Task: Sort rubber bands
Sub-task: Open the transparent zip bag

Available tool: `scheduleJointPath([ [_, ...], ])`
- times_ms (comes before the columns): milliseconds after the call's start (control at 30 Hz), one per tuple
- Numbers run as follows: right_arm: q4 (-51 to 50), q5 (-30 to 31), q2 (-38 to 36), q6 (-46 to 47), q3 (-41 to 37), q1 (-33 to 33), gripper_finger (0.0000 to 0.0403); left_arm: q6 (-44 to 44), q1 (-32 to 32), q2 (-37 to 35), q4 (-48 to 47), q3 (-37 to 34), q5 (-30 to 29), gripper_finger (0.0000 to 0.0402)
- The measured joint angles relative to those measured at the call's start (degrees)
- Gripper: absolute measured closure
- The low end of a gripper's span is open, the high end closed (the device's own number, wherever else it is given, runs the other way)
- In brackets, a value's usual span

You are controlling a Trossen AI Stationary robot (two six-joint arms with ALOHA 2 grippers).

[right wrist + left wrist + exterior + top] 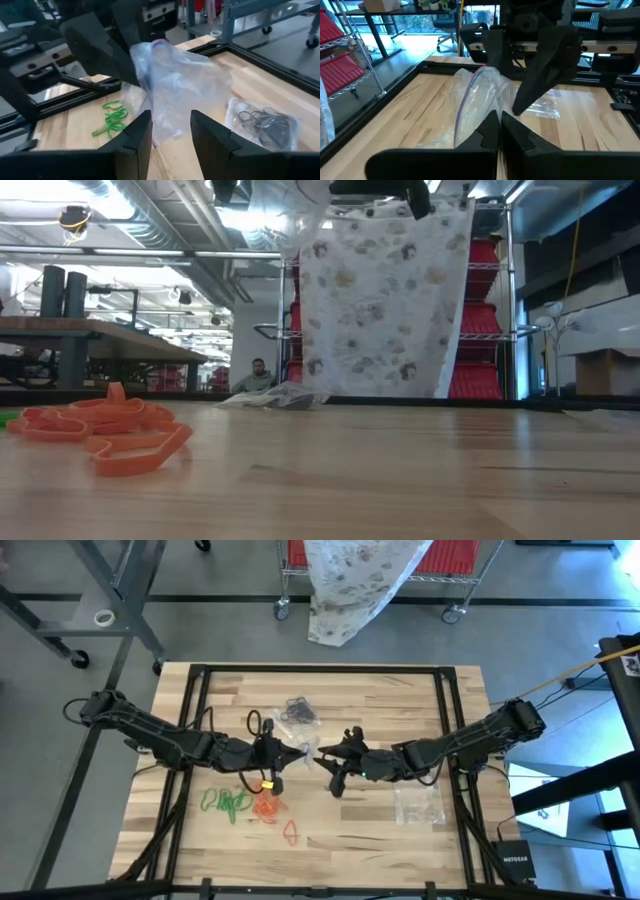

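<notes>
Left claw point(300, 752) pinched tight on the edge of a clear plastic bag point(182, 85), held up above mid-counter point(400, 700). Right claw point(322, 760) faces it, fingers point(132, 140) partly apart on either side of the bag's lower end; grip cannot be confirmed. Rubber bands: green loops point(228, 803) and orange-red loops point(268, 808) lie loose on the counter below the left claw. Black loops point(262, 122) sit inside a second bag point(297, 712) nearby.

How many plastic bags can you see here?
3. A lifted bag hangs mid-table; a second bag, holding black bands, lies toward the far edge; a third bag lies near the right arm. More may be hidden.
</notes>
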Motion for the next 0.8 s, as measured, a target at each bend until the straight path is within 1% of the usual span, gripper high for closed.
scheduleJointPath([
  [133, 0.0, 1.34, 0.21, 0.0, 0.02, 0.0, 0.0276, 0.0, 0.0, 0.0, 0.02, 0.0, -0.01, 0.0401],
  [367, -0.91, -0.7, 0.39, 0.02, 0.02, 0.0, 0.0276, 0.26, 0.0, 0.0, 0.0, 0.0, 0.0, 0.0401],
  [800, -3.47, -0.26, 0.45, 2.08, 0.04, 0.0, 0.0276, 0.42, 0.0, 0.0, 0.0, 0.0, 0.0, 0.0401],
])
